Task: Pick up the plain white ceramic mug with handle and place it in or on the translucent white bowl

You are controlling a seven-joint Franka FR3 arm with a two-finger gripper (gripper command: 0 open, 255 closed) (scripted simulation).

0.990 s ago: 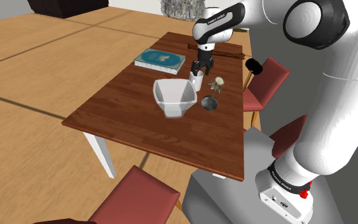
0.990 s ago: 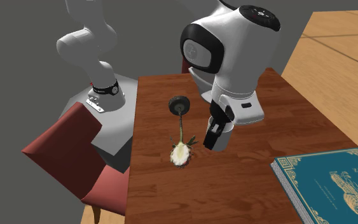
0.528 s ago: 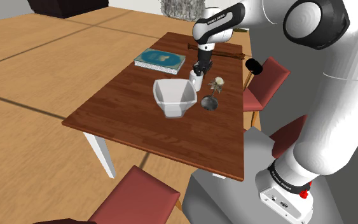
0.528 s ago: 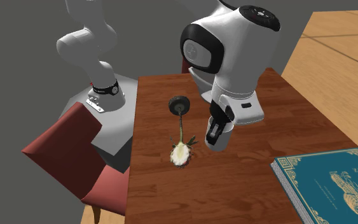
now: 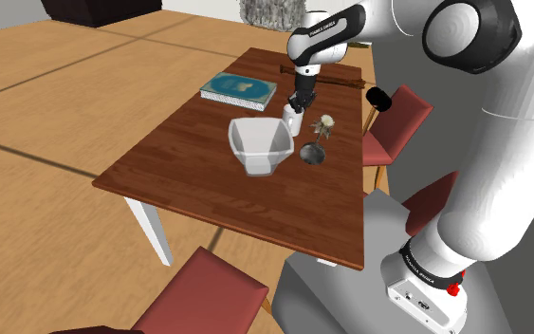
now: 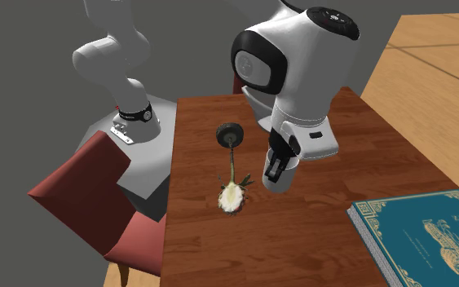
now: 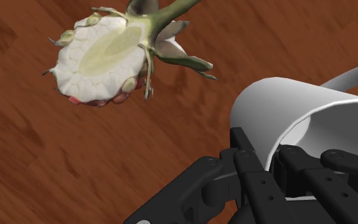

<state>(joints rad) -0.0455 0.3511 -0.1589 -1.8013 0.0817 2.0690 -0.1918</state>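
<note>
Compared with a second ago, the gripper's (image 5: pixel 300 102) fingers (image 7: pixel 247 172) are drawn together: the white mug's (image 7: pixel 279 102) wall is clasped between them, one finger outside it and one inside the rim. In the shoulder view's upper middle the mug is seen upright on the table (image 5: pixel 189 180), just right of the white bowl (image 5: pixel 260 144)

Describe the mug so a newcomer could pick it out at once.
On the brown wooden table, look beside the big angular white bowl, between the teal book and the dark-based flower ornament. The mug is the small plain white cylinder there, the one whose rim the black gripper clasps.
</note>
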